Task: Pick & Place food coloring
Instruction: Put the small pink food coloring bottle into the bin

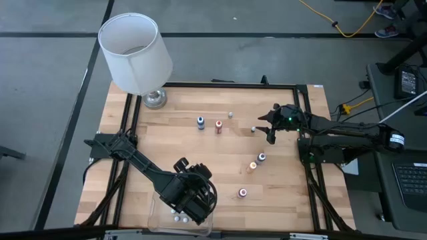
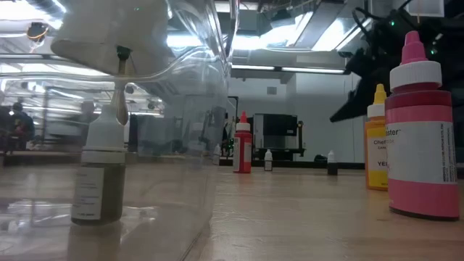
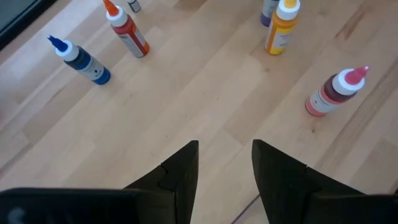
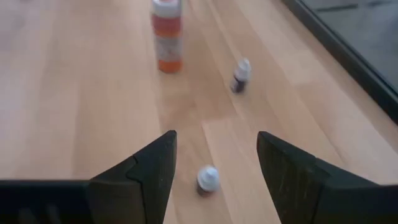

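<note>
Dark fingers, right gripper (image 4: 214, 162): spread apart and holding nothing; it hangs over the far right part of the table (image 1: 173, 150).
Small bottle under right gripper (image 4: 207, 178): upright, pale top up, in the gap between the two fingers, not touched by either. In the high view it is the tiny pale dot (image 1: 253, 129) just beside the gripper.
Key relation: the small bottle lies straight below and slightly ahead of the right fingers, its long axis vertical, so a drop and a squeeze should catch it. The right arm is much nearer to it than the left.
Beyond it: a second tiny dark bottle (image 4: 240, 75) and an orange-red bottle (image 4: 167, 37) stand farther on, well apart from the fingers.
Left gripper (image 3: 225, 165): partly open, nothing between the fingers; it sits at the near edge of the table over a clear bin (image 1: 157, 215).
Ahead of left gripper: a pink bottle (image 3: 334, 94) is nearest, a yellow bottle (image 3: 278, 28), a red bottle (image 3: 127, 31) and a blue bottle (image 3: 81, 57) stand farther off, all leaning in this view.
Clear bin contents: a few pale tops show inside; the low view shows one greenish bottle (image 2: 100, 181) upright behind its wall.
Lamp (image 1: 137, 57): at the far left corner, away from both arms.
</note>
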`<state>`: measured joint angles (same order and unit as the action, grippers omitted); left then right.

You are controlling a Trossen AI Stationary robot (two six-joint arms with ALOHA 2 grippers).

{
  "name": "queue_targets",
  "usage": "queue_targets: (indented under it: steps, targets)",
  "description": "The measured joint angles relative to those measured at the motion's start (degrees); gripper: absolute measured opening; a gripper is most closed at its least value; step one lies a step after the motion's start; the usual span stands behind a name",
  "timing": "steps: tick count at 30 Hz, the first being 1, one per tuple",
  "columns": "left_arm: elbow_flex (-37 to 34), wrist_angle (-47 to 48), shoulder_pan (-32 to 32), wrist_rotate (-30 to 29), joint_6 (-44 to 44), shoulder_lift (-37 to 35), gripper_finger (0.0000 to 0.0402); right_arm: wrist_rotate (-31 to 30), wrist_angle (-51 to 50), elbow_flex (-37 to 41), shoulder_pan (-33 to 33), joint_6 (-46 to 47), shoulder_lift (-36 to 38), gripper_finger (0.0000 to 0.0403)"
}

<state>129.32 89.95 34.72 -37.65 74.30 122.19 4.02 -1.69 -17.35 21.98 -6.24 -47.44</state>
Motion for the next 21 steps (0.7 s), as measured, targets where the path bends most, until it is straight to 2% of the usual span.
queue_targets:
  steps: [12, 21]
  targets:
    - [0.0, -0.2, -0.4, -0.9, 0.1, 0.0, 0.0143, -0.2, 6.1, 10.2, 2.4, 3.3, -0.3, 0.0223]
    - [0.0, -0.2, -1.6, -1.8, -1.1, 0.0, 0.0143, 0.4, 10.9, 10.8, 2.5, 3.2, -4.9, 0.0223]
